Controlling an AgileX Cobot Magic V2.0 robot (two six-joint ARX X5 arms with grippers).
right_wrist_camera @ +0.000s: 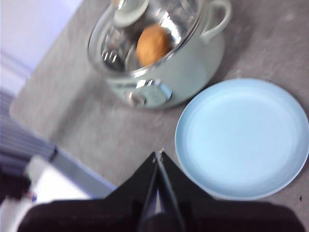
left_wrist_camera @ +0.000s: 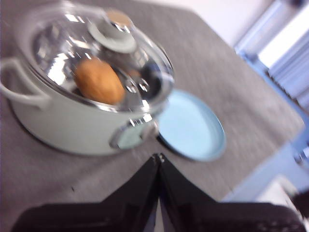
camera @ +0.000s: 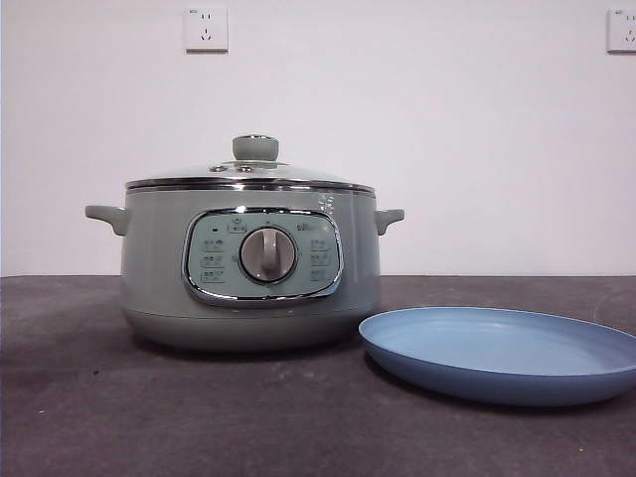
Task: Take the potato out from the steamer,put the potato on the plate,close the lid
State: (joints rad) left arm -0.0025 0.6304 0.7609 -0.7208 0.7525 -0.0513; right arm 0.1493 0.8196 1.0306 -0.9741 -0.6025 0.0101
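Steamer (camera: 250, 283): round, sage-green, domed glass lid (camera: 250, 171) on, smooth oval potato (left_wrist_camera: 98, 80) inside. Plate (camera: 502, 353): shallow, light-blue, beside it on grey textured table (camera: 119, 417). Left gripper (left_wrist_camera: 159, 157), right gripper (right_wrist_camera: 159, 154): black fingers closed, empty.

Left hand (left_wrist_camera: 159, 157) black, tapering angular jaws, right hand (right_wrist_camera: 158, 154) alike

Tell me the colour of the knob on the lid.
Pale sage green knob, matching the steamer; clearest in the front view.

My steamer (camera: 248, 288) looks like glossy sage plastic with chrome trim; its lid (left_wrist_camera: 96, 53) is clear glass, rimmed in shiny metal. The plate (right_wrist_camera: 241, 137) at its 4 o'clock is smooth, matt blue. The table (camera: 149, 417) is rough grey.
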